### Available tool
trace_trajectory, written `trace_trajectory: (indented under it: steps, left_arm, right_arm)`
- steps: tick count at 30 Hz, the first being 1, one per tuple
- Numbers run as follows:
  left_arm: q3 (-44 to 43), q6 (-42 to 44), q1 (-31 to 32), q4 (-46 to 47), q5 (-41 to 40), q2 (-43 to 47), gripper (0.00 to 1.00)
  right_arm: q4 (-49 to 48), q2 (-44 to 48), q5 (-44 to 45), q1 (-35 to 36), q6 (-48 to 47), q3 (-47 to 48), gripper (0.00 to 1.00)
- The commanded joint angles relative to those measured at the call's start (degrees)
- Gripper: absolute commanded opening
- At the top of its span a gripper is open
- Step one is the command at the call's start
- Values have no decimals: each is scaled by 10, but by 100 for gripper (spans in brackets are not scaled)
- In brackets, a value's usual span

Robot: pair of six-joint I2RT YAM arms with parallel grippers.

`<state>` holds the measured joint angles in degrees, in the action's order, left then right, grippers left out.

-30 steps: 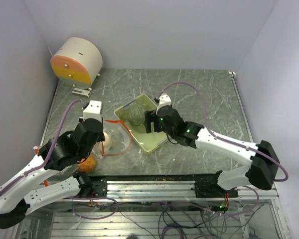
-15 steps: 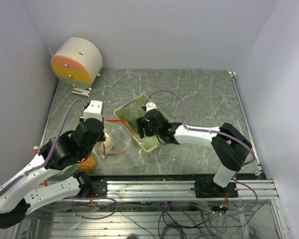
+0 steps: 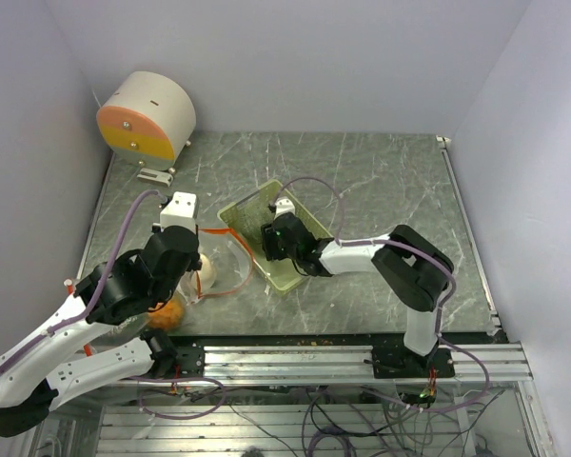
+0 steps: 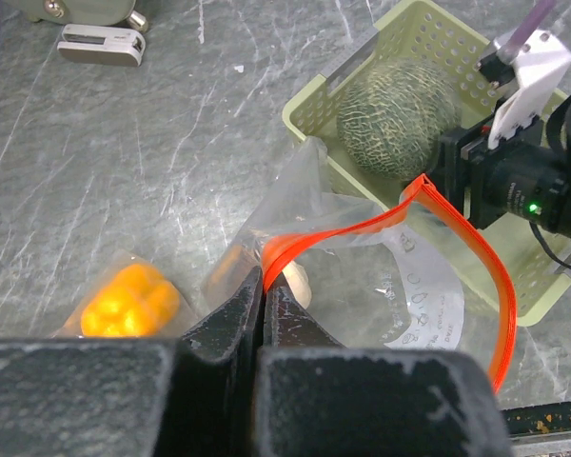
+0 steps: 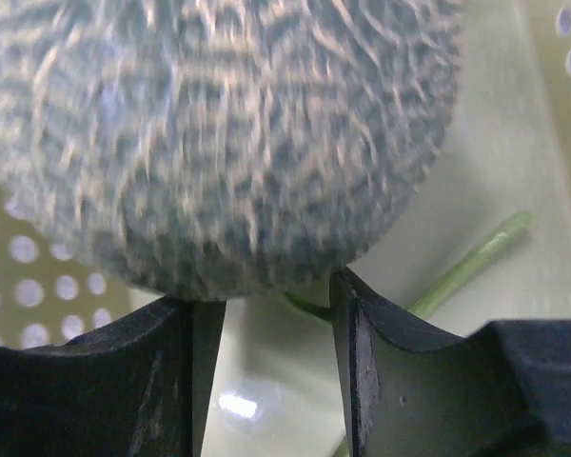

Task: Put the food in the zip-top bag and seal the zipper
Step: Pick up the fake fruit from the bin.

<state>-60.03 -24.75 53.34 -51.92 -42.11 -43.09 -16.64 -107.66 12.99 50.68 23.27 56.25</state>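
The clear zip-top bag (image 4: 400, 276) with an orange zipper strip (image 4: 476, 262) lies open on the table, left of the pale green basket (image 3: 300, 267). My left gripper (image 4: 264, 286) is shut on the zipper edge. The orange bumpy fruit (image 4: 128, 303) lies under the bag's plastic at the left, and the white garlic (image 4: 298, 281) sits just past my fingers. The grey-green netted melon (image 4: 400, 105) sits in the basket. My right gripper (image 5: 271, 290) is open, its fingertips against the melon (image 5: 219, 124). A green sprig stem (image 5: 466, 267) lies on the basket floor.
A round white and orange device (image 3: 145, 116) stands at the back left, with a small white clip (image 4: 100, 43) in front of it. The metal rail (image 3: 295, 347) marks the table's near edge. The walls close in on both sides.
My right gripper has moved left along the basket, down to the melon, and the arm has folded in. My left gripper and the bag have not moved.
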Motion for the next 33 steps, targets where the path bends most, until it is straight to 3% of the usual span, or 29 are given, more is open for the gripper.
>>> trace_trajectory:
  steps: [1, 6, 8, 9, 10, 14, 33]
  left_arm:
    - [-16, 8, -3, 9, 0, 1, 7]
    - [-16, 8, -3, 8, 0, -3, 7]
    - [-16, 8, -3, 8, 0, -3, 7]
    - [-16, 8, -3, 8, 0, -2, 7]
    - [-16, 8, -3, 8, 0, -2, 7]
    - [-15, 8, -3, 8, -3, 3, 7]
    - [-8, 5, -3, 15, -1, 8, 7]
  right_arm:
    - [-37, -28, 19, -3, 12, 2, 47]
    - [-47, -48, 28, -3, 9, 5, 45]
    - [-44, -51, 38, -3, 7, 7, 27]
    - [-39, -52, 41, -3, 6, 7, 7]
    - [-31, -51, 43, -3, 5, 8, 0]
    - [-27, 2, 33, -3, -4, -8, 0]
    - [86, 466, -160, -4, 15, -104, 0]
